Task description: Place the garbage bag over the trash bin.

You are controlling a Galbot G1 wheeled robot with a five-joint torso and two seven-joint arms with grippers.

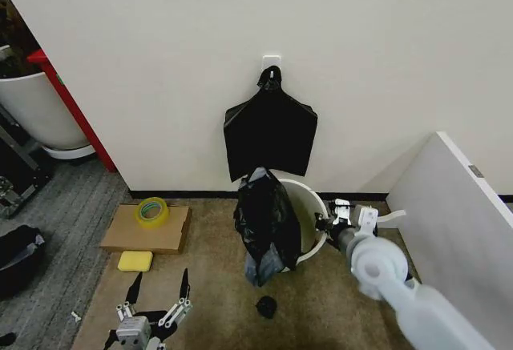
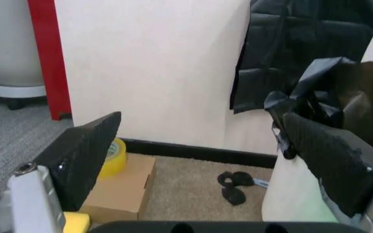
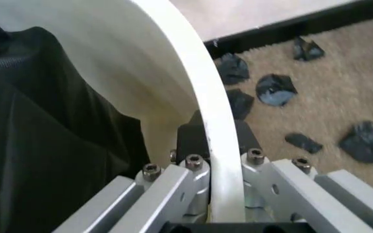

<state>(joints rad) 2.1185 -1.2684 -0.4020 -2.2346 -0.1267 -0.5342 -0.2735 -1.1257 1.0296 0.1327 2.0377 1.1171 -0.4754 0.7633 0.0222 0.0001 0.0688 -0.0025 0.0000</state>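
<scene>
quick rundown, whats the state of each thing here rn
garbage bag: draped over the bin's left rim, hanging down outside, not spread around the opening
trash bin: upright, opening uncovered only on the right
right gripper: shut on the bin's rim
left gripper: open, holding nothing, high over the carpet
bundle of bags: hanging on the wall hook
tape roll: lying flat on the cardboard

The garbage bag [image 1: 267, 223] hangs over the front of the trash bin [image 1: 313, 206] and hides most of it. The right gripper [image 1: 328, 223] sits at the bin's rim, with the rim between its fingers. The bottom edge cuts off the left gripper [image 1: 156, 302] and its arm.
</scene>
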